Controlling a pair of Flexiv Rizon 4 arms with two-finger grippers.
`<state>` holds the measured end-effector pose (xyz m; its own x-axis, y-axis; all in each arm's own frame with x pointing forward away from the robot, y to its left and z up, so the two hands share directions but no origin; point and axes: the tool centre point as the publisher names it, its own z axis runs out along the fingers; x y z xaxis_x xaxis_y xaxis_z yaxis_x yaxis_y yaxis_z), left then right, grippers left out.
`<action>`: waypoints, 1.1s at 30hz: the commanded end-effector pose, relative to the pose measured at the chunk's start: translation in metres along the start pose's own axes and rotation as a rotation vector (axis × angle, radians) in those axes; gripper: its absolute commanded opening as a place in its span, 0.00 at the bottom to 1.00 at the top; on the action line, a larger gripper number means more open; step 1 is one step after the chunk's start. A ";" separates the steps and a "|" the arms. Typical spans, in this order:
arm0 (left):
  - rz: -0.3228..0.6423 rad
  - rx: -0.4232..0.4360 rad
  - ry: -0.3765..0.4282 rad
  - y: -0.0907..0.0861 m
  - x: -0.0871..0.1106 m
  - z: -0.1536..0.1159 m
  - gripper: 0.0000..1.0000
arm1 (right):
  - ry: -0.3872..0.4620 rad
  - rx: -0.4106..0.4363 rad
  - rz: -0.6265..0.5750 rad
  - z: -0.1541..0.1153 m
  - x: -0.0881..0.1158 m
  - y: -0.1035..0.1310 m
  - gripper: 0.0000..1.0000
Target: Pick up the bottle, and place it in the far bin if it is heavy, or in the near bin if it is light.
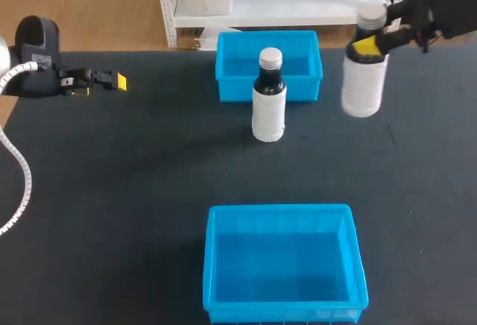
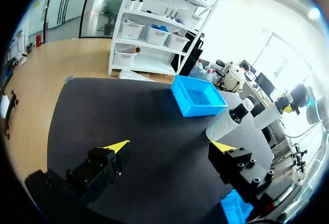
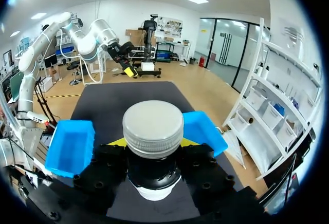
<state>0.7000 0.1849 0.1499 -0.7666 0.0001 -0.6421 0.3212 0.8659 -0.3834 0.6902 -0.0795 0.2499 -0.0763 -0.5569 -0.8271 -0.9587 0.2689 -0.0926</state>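
Matte black table (image 1: 112, 176), soft-looking cloth-like surface. Two bright blue plastic bins on it, rectangular, open-topped, glossy smooth walls. Far bin (image 1: 231, 90) sits at the back edge, near bin (image 1: 279, 209) at the front edge, well apart.

Held bottle (image 1: 365, 79): cylindrical, white body, dark neck, pale grey screw cap with ribbed sides. It is up off the table, to the right of the far bin, roughly upright. Right gripper (image 1: 370, 43) is clamped on its neck just below the cap, yellow tips on either side; the right wrist view looks at a slant onto the cap (image 3: 153, 126) between the black finger blocks.

Second bottle (image 1: 268, 98): same shape, dark shoulder and neck, white label wrapping the body, pale cap. It stands upright on the table just in front of the far bin, near its middle.

Left gripper (image 1: 112, 80) is over the far left of the table, fingers spread wide, nothing between them. In its wrist view the standing bottle and the far bin lie ahead of it.
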 end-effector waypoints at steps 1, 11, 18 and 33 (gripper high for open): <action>0.000 0.000 0.000 0.000 0.000 0.000 1.00 | -0.005 -0.022 -0.002 -0.007 0.001 -0.032 0.00; 0.000 0.000 0.000 0.000 0.000 0.000 1.00 | -0.060 -0.025 0.008 -0.003 0.004 -0.095 0.00; 0.000 0.000 0.000 0.000 0.000 0.000 1.00 | -0.077 -0.067 0.001 0.016 -0.001 -0.133 0.00; 0.000 0.000 0.000 0.000 0.000 0.000 1.00 | -0.085 -0.176 -0.045 0.071 -0.031 -0.178 0.00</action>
<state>0.7000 0.1849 0.1499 -0.7666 0.0001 -0.6421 0.3212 0.8659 -0.3834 0.8484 -0.0621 0.2525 -0.0159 -0.4938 -0.8694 -0.9741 0.2039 -0.0980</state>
